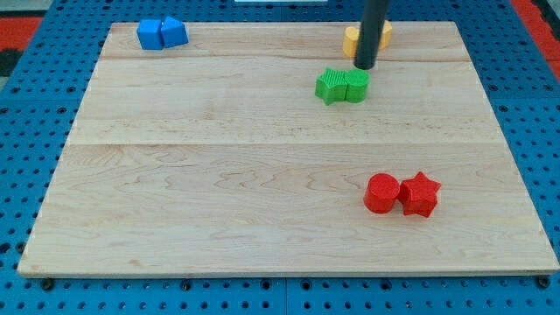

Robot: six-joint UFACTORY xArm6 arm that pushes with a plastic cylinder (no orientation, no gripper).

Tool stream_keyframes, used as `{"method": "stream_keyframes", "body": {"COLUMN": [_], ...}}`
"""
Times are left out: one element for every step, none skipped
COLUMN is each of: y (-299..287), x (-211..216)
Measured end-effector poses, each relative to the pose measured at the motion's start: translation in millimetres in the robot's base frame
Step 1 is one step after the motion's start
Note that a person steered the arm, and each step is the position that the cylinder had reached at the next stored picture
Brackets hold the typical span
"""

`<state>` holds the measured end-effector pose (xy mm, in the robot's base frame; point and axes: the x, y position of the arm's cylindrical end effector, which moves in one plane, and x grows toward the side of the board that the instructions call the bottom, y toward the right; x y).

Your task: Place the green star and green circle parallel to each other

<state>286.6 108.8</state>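
My tip (364, 66) rested just beyond the touching green star (331, 86) and green circle (356, 86), a little right of centre on the counter (219, 175); I carried no gripper, and no containers showed.

Wooden board (219, 175) carries blue blocks (162, 33), yellow blocks (353, 39), green blocks (342, 86), red blocks (401, 193).

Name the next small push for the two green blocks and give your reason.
Probably none, or a slight nudge: my tip sits just above the green circle, which already touches the green star side by side, level across the view.
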Motion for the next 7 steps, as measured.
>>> {"method": "stream_keyframes", "body": {"y": [8, 7, -33, -35, 22, 15, 8], "x": [45, 51, 66, 86, 95, 91, 55]}}
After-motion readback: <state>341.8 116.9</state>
